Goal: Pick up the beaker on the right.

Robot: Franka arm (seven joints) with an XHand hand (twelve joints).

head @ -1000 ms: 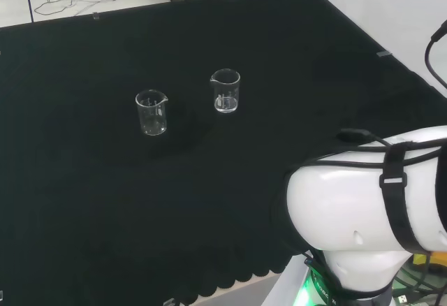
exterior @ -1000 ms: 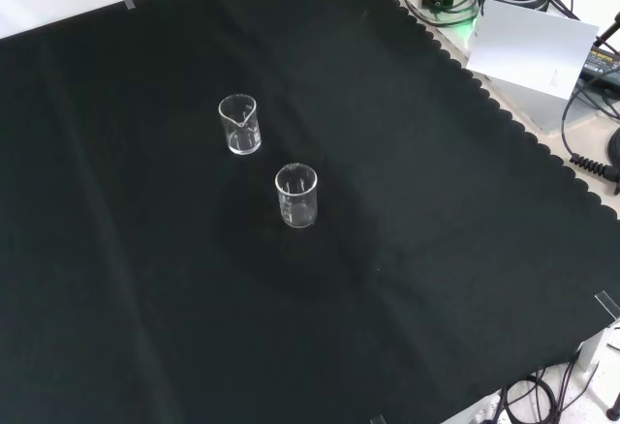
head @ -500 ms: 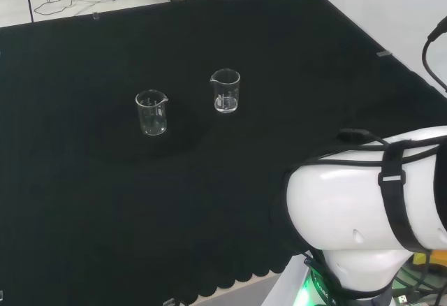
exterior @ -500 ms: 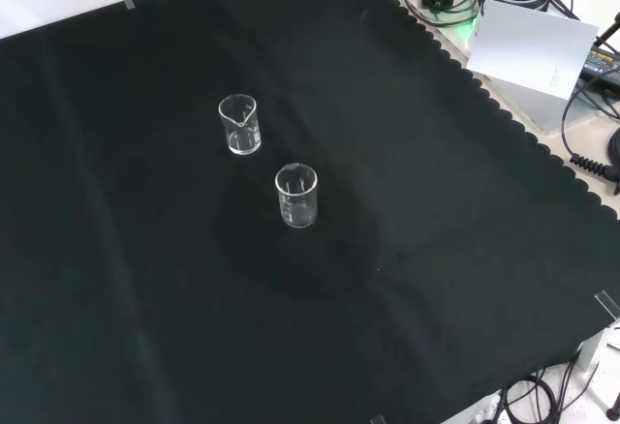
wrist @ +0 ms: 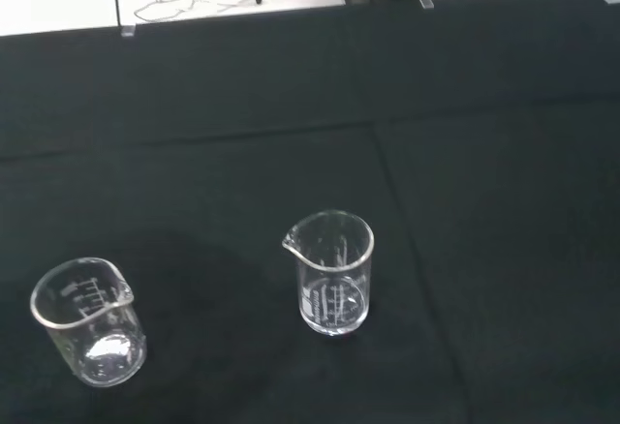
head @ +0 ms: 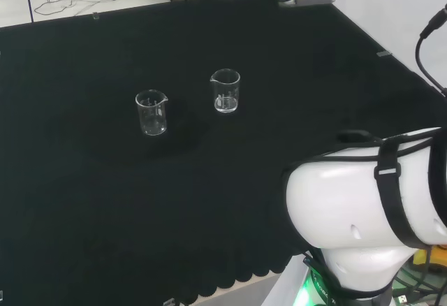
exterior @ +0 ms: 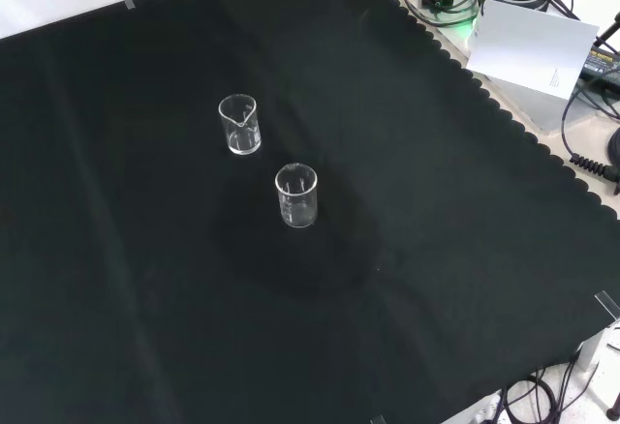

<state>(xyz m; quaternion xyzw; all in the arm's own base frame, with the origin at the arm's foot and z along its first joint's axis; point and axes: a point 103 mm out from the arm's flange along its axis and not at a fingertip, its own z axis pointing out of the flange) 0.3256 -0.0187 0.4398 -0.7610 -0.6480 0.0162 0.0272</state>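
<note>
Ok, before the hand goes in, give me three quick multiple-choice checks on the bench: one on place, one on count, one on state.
1. In the head view, where does the beaker with its spout turned left stand?
A. right of the other beaker
B. left of it
C. stacked on it

2. How many beakers stand on the cloth?
A. one
B. two
C. four

3. How do the beakers stand?
A. both upright
B. one tipped over
C. both upside down

Answers:
1 A: the right beaker stands right of the left beaker, with a gap between them.
2 B: the head, front and wrist views each show two on the black cloth.
3 A: both rims face up and both bases rest on the cloth.
</note>
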